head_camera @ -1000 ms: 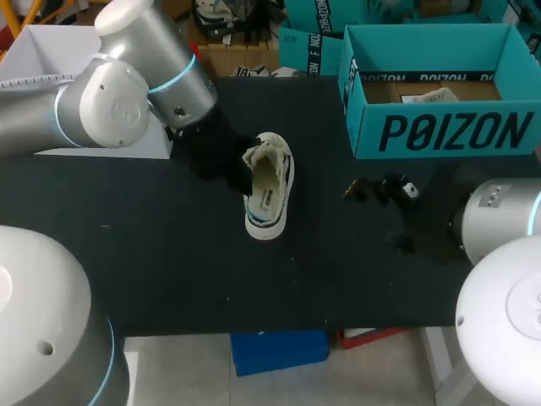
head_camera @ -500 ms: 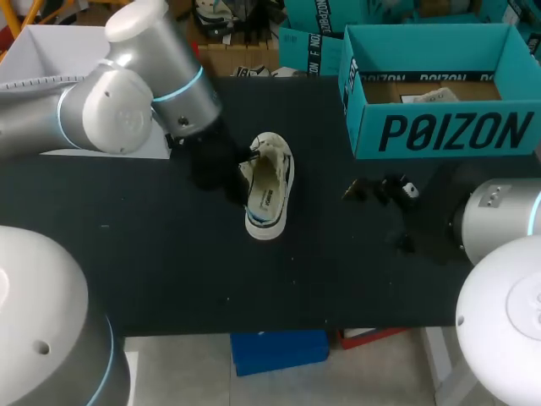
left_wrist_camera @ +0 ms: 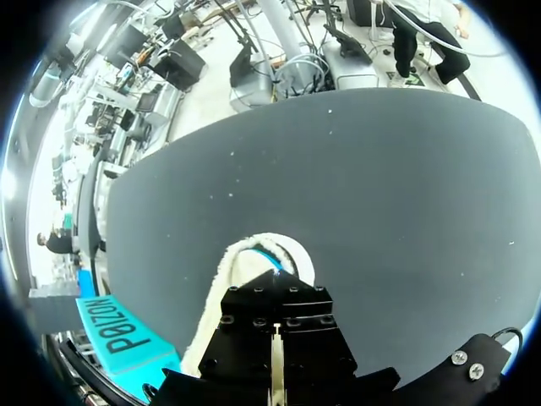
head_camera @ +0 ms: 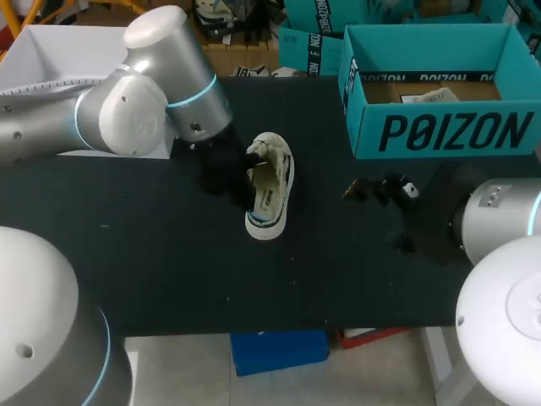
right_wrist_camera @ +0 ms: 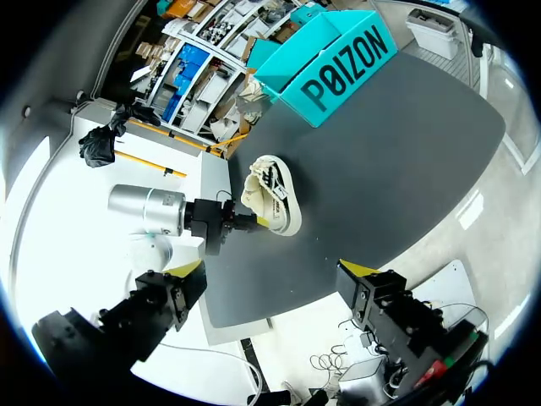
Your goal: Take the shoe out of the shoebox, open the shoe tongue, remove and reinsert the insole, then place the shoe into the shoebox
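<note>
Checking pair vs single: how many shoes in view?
1. The shoe lies on the table, outside the shoebox; the box's floor is partly hidden, so another may be inside.

Left arm [head_camera: 127, 114] extends inward, left gripper [head_camera: 238, 169] pointed low; right arm [head_camera: 499, 222] sits back, right gripper [right_wrist_camera: 270, 275] with fingers [right_wrist_camera: 188, 267] spread wide

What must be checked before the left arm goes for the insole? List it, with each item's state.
1. Shoe out of the shoebox, standing on the table: ok.
2. Shoe's opening facing up: ok.
3. Left gripper at the shoe: ok; its hold: cannot tell.
4. Right gripper open and apart from the shoe: ok.
5. Insole seated or lifted inside the shoe: cannot tell.
6. Shoebox open at the top for the return: ok.
</note>
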You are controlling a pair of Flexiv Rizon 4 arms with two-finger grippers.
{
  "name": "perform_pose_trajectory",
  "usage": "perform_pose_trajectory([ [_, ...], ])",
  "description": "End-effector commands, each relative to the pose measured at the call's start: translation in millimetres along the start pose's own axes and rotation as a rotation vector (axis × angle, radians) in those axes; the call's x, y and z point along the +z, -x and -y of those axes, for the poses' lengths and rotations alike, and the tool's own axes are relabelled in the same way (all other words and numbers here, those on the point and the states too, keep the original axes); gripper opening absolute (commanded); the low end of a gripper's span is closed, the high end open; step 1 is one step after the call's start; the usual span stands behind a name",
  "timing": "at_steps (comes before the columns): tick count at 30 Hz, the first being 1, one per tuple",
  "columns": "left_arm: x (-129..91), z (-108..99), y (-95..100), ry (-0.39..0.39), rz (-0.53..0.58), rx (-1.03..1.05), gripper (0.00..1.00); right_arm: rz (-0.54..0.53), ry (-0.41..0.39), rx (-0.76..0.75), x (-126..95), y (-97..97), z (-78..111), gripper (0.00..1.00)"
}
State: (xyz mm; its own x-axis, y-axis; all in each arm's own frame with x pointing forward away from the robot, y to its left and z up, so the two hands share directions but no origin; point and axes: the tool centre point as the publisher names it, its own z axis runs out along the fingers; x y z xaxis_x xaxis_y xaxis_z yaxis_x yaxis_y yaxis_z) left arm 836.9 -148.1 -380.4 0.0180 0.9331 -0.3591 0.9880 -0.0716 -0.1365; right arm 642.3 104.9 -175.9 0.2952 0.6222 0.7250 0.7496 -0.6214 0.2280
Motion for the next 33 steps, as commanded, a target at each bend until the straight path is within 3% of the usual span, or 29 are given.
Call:
perform_pose_trajectory([
  [1,10,-7,3.4,-0.010,-0.009,0.004,0.00,-0.013,0.060,0.093,-24,10.2,8.4,1.00],
  [17,19,-14,7.6,-0.035,-0.053,0.020,0.00,-0.013,0.060,0.093,-24,10.2,8.4,1.00],
  [33,42,-21,9.4,-0.081,-0.146,0.057,0.00,-0.013,0.060,0.093,-24,10.2,8.4,1.00],
])
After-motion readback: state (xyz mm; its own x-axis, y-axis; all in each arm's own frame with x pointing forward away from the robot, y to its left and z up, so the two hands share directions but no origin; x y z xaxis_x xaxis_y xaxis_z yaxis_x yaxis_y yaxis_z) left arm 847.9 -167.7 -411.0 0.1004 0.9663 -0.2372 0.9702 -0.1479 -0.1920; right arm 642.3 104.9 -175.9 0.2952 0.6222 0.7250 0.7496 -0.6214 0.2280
